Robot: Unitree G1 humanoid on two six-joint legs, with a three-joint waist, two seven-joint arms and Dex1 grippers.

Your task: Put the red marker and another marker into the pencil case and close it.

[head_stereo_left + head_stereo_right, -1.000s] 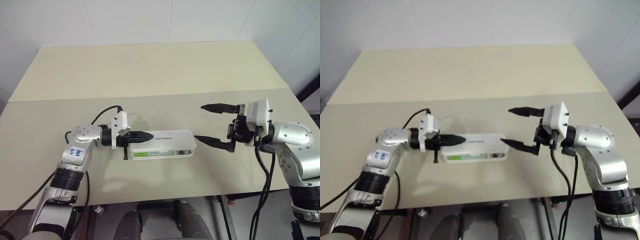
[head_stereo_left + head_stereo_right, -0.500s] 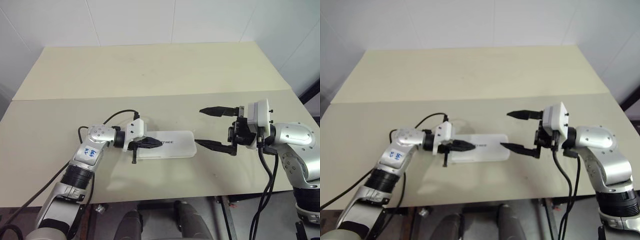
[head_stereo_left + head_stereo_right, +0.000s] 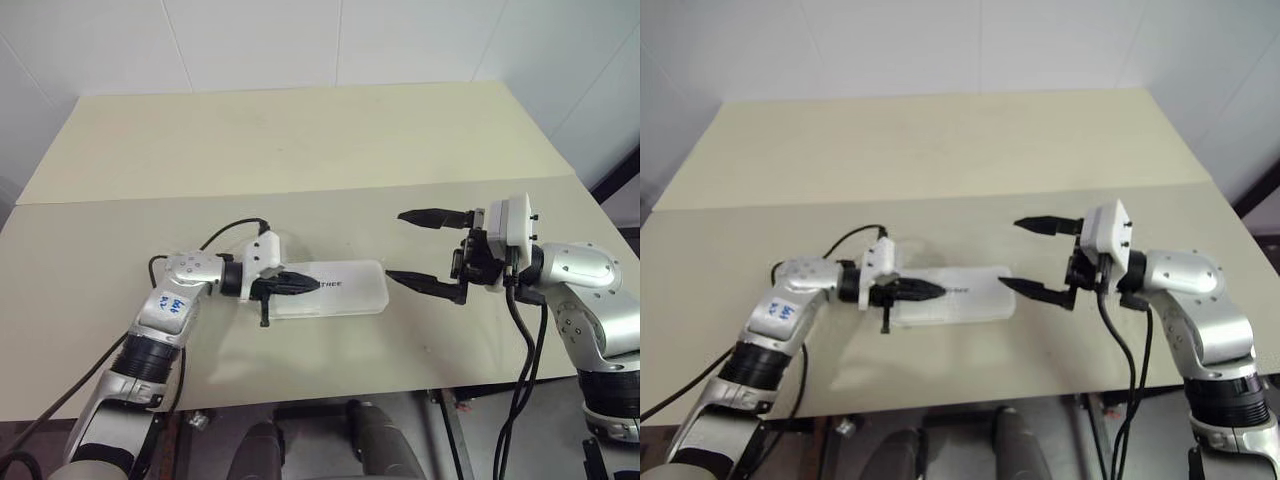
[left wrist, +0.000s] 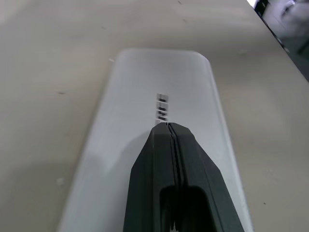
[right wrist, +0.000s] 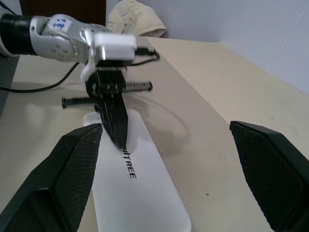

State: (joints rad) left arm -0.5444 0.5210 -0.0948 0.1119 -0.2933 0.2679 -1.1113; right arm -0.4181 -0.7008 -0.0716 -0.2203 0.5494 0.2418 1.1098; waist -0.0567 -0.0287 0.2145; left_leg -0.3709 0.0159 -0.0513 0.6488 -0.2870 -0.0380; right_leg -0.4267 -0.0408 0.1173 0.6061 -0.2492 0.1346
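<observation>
While the case lies flat and shut on the table, its lid down and the black lettering facing up, the left gripper sits over the case's left end with its two black fingers pressed together into a single wedge. From the left wrist view the closed fingertips reach to the lettering on the lid, low over the white plastic; whether they actually touch it I cannot tell. From the right wrist view the same left gripper points down at the lid beside the lettering, at the end of the case far from that camera.

Neither marker can be seen; the shut lid hides whatever is in the case.

Off the case's right end, the right gripper hangs level, pointing toward the case, with its fingers spread wide and nothing between them. Its lower finger ends just beside the right end of the case, apart from it, and its upper finger stands farther back over bare table. In the right wrist view both textured pads frame the case's near end without touching it.

A black cable loops from the left wrist over the table behind the case's left end.
</observation>
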